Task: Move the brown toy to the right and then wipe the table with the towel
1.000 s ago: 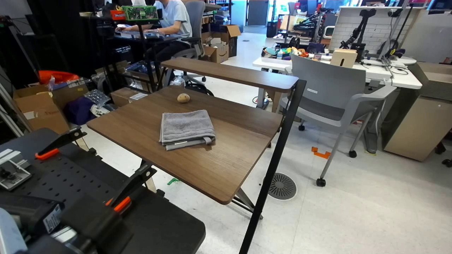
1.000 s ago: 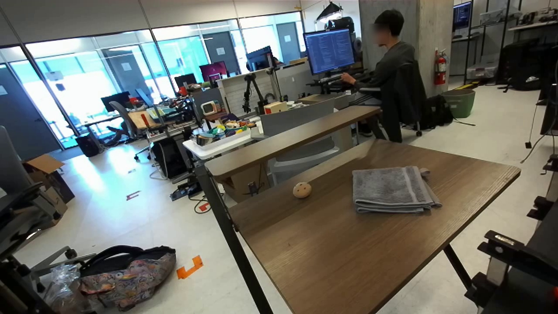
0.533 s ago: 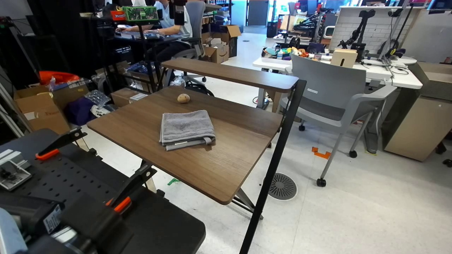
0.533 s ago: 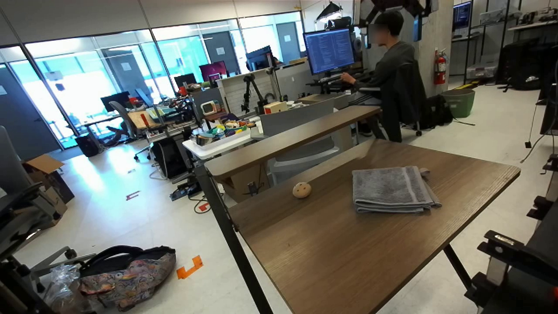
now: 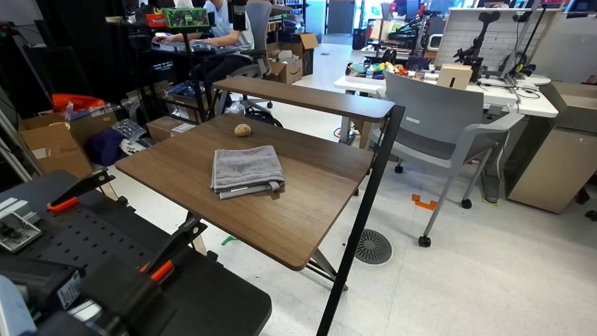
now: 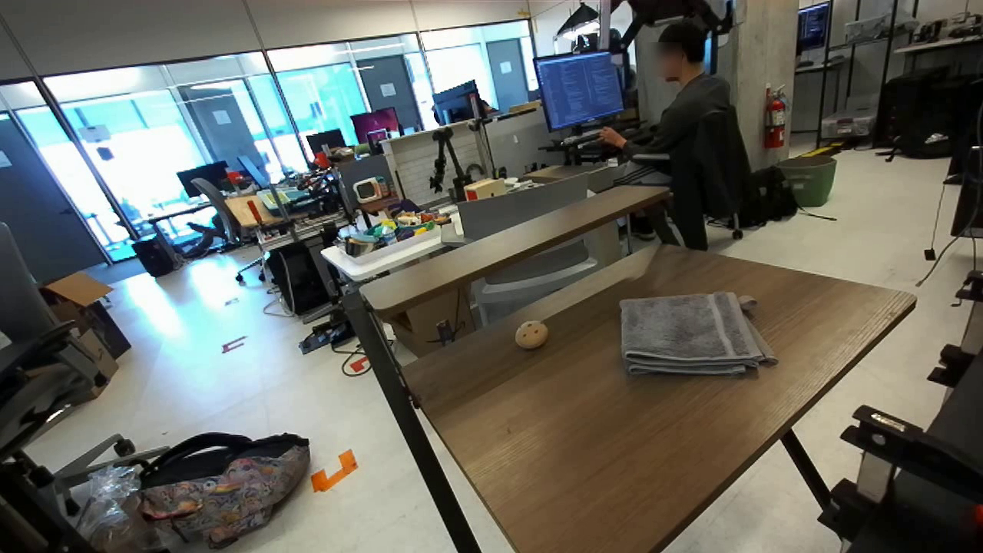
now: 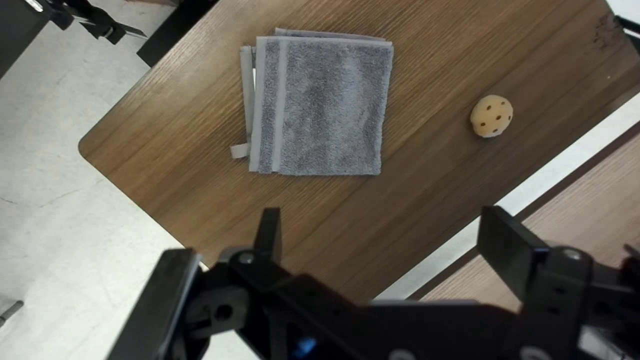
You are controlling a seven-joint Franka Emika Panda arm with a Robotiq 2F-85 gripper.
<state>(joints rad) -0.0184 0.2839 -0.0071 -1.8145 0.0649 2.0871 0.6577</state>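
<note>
Grey terry-cloth towel (image 5: 247, 170), folded to a rough square of several layers, lies flat near the middle of the desk (image 5: 308, 224), which has a rectangular dark brown wood-grain top and black metal legs. Its small loop sits at the near right corner in an exterior view, layers slightly offset there.

Small rounded tan-brown toy (image 5: 242, 130) with dark spots: in an exterior view, resting on the wood beyond the towel, toward the desk's far left corner; the two are apart. In an exterior view the toy (image 6: 531, 335) is left of the towel (image 6: 683, 334), close to the desk's far edge.

Wrist view: black pincer (image 7: 381, 220) spread wide, its fingers (image 7: 505, 250) well apart; desk wood and a strip of pale floor (image 7: 450, 253) show between them. Towel lies on the far side of the fingertips, toy farther to the right; both are apart from the fingers.

Surroundings: long, narrow brown wood-grain shelf (image 5: 303, 95), raised above the desk along its far side in both exterior views. Grey plastic chair (image 5: 433, 116) at the right, behind it a cluttered white-topped table (image 5: 357, 83). At the near left, a black tabletop (image 5: 228, 294), partly perforated, with black clamps (image 5: 177, 242) bearing orange parts at its edge. Round grey grate (image 5: 374, 247) set in the floor, right of the desk. In an exterior view, patterned fabric bag (image 6: 230, 484) on the floor, near left.
</note>
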